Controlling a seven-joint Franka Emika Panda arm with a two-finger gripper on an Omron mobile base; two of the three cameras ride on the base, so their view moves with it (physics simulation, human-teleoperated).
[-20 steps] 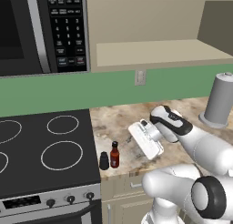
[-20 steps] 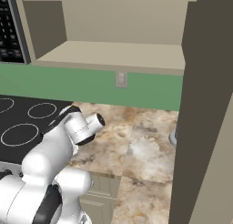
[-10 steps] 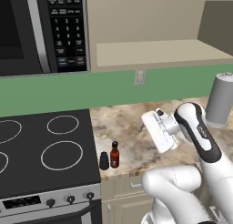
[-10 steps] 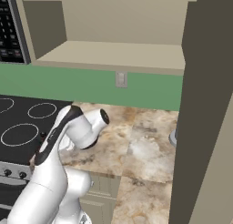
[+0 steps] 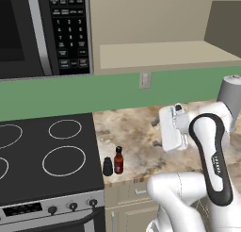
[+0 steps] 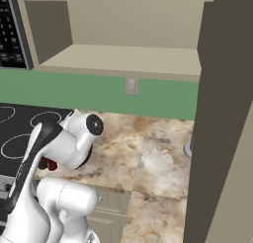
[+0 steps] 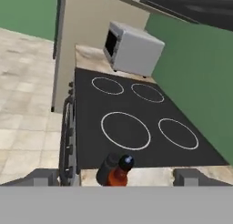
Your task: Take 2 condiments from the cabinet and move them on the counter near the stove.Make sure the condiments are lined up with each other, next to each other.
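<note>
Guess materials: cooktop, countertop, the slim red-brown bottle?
Black cooktop with white ring outlines: looks like smooth glass; flat, uniform black. Mottled beige-and-brown countertop: stone-look, blotchy pattern. Slim red-brown bottle with black cap: glass or plastic, can't tell; rendered, tint shows through body.

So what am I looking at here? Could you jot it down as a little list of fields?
Setting: simulated kitchen
Black shaker: upright on counter, beside stove
Sauce bottle: upright, right next to the shaker
Cabinet shelf: bare
Hand: apart from both items, holding nothing
Also there: microwave, grey cylinder
</note>
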